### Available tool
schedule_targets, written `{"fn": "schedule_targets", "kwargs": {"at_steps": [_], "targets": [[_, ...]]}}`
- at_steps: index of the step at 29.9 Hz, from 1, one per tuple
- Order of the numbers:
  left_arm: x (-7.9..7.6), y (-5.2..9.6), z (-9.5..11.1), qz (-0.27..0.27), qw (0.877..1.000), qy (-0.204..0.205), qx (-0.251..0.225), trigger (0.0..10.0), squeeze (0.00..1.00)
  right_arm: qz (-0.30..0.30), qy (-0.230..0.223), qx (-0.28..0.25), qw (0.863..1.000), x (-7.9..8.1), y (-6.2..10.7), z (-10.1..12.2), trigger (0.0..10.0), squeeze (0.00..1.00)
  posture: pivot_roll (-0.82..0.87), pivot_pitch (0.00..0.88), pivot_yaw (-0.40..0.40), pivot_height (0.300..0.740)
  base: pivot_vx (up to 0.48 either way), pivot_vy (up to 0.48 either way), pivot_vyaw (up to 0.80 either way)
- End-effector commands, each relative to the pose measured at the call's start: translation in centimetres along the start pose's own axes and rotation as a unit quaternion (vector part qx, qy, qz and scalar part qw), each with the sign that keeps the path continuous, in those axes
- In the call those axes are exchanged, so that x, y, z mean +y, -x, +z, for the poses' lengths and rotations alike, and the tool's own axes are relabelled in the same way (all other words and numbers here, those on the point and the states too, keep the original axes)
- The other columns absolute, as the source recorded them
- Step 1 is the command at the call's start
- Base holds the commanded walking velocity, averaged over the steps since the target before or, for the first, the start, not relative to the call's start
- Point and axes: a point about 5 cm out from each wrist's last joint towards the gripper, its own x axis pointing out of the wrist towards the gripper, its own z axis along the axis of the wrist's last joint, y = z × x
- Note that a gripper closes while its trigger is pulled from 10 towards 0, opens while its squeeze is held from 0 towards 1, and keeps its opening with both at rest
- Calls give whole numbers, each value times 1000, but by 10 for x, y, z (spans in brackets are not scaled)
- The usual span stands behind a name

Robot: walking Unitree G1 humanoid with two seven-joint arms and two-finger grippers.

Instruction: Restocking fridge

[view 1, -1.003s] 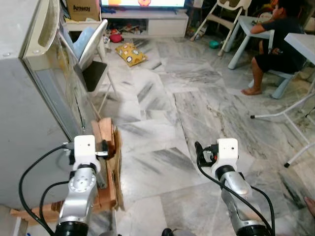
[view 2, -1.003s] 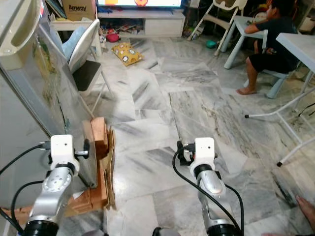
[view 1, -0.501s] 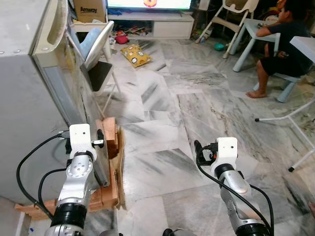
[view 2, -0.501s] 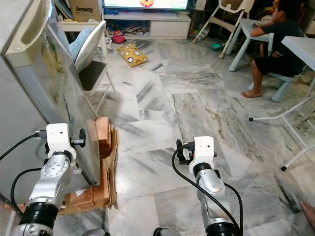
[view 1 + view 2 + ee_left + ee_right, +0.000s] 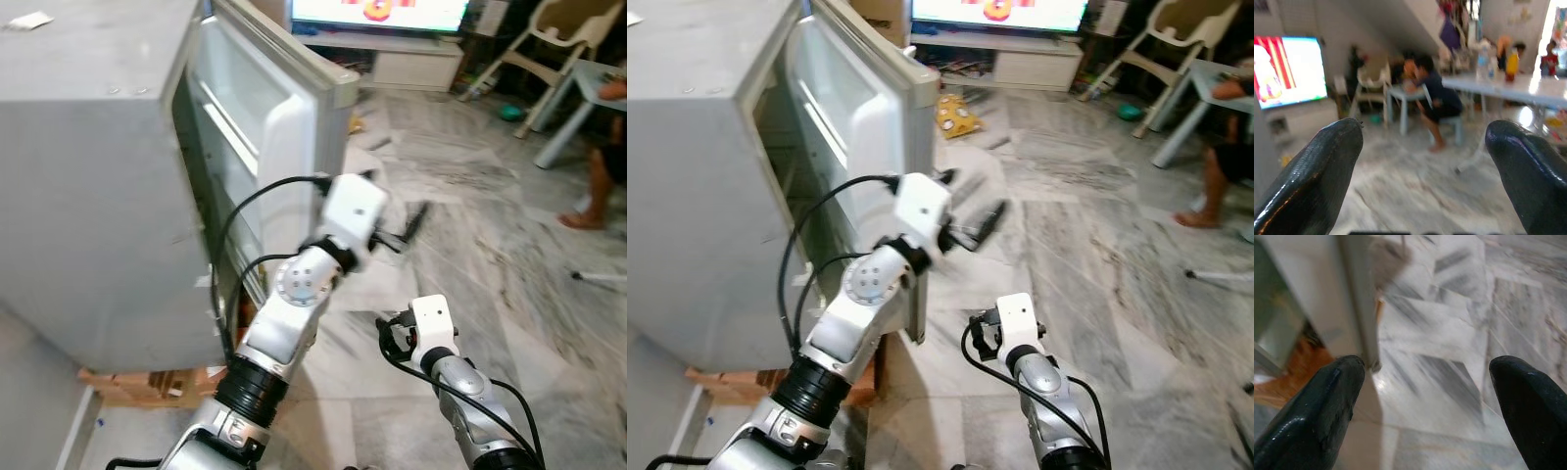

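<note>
Grey-veined white marble floor (image 5: 509, 225) runs across the room to a low white TV cabinet (image 5: 411, 59) against the far wall, with a lit television (image 5: 377, 12) on top of it. On the right side stand a pale high chair (image 5: 558, 34) and a white plastic table leg (image 5: 558, 137), with a seated person's leg (image 5: 598, 181) just beside it. The left wrist view, blurred, shows a long white bench (image 5: 1508, 90) carrying bottles under a sloping ceiling (image 5: 1400, 24).

Head stereo pair looks fwd and down from above — both eyes share the fridge (image 5: 108, 176), its open door (image 5: 872, 127) and marble floor (image 5: 470, 225). Left wrist cam faces out across the room twd a seated person (image 5: 1432, 95) and TV (image 5: 1288, 68). Right wrist cam sits low, near the floor, facing the door's bottom edge (image 5: 1359, 318).
</note>
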Motion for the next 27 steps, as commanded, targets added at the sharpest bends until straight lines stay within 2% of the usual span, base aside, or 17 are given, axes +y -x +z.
{"fn": "schedule_targets", "kwargs": {"at_steps": [1,2,4,7,9,10,13,19,27], "targets": [[12,4,-11,39,999,22,18,10000,0,10,16,8,1000,2,-2,0,10000,0,65,0,-59,740,0,0,0],[12,4,-11,39,999,22,18,10000,0,10,16,8,1000,2,-2,0,10000,0,65,0,-59,740,0,0,0],[24,11,-14,64,997,25,22,10000,0,10,18,7,1000,3,-3,1,10000,0,68,2,-60,740,0,0,0],[44,28,-21,99,994,7,38,10000,0,14,16,-13,1000,3,-3,6,10000,0,74,1,-60,740,0,0,0],[56,39,-25,127,991,4,46,10000,0,16,2,-41,999,5,-2,14,10000,0,79,4,-60,740,0,0,0],[66,50,-29,154,987,8,54,10000,0,15,-11,-74,997,7,-2,24,10000,0,81,5,-59,740,0,0,0],[75,61,-31,184,981,2,57,10000,0,19,-28,-117,993,12,-1,39,10000,0,90,10,-57,740,0,-385,0],[78,74,-34,215,974,-12,68,10000,0,30,-16,-155,987,20,0,52,10000,0,98,11,-57,740,45,-429,0],[78,88,-38,224,970,-32,86,10000,0,19,-13,-175,984,17,0,60,10000,0,104,15,-52,740,317,-356,0]]}}
